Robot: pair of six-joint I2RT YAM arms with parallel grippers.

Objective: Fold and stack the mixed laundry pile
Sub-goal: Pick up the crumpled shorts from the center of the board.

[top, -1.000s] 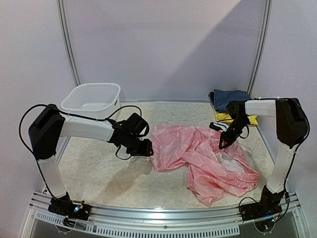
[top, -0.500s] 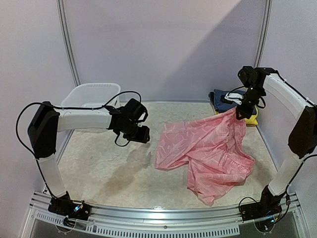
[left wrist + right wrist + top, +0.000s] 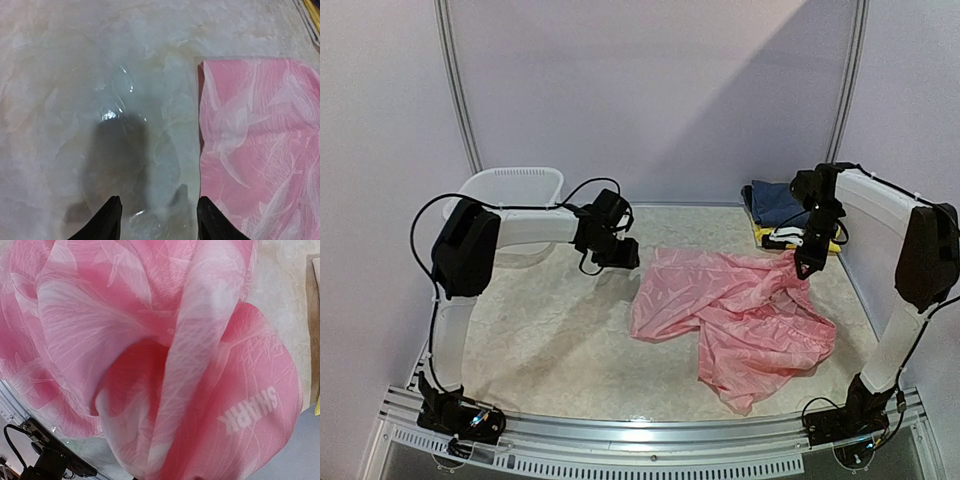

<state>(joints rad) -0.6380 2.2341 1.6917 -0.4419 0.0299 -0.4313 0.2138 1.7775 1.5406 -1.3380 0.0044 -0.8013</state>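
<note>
The pink thin garment (image 3: 730, 310) lies partly spread on the table's middle right. My right gripper (image 3: 805, 262) is shut on its far right corner and holds that corner slightly raised. In the right wrist view the pink cloth (image 3: 165, 355), with white lettering, fills the frame and hides the fingers. My left gripper (image 3: 620, 255) is open and empty, low over the table just left of the garment's far left corner. The left wrist view shows that straight edge (image 3: 255, 150) to the right of my open gripper (image 3: 159, 222). A navy garment (image 3: 780, 200) lies on a yellow one (image 3: 772, 237) at the back right.
A white plastic slotted basket (image 3: 510, 190) stands at the back left, behind the left arm. The metal frame rail (image 3: 640, 455) runs along the near edge. The folded navy and yellow stack sits close behind the right gripper.
My right gripper lifted the pink garment's corner up toward the back right, then lowered it, spreading the cloth. My left gripper moved back and right to the garment's far left corner.
</note>
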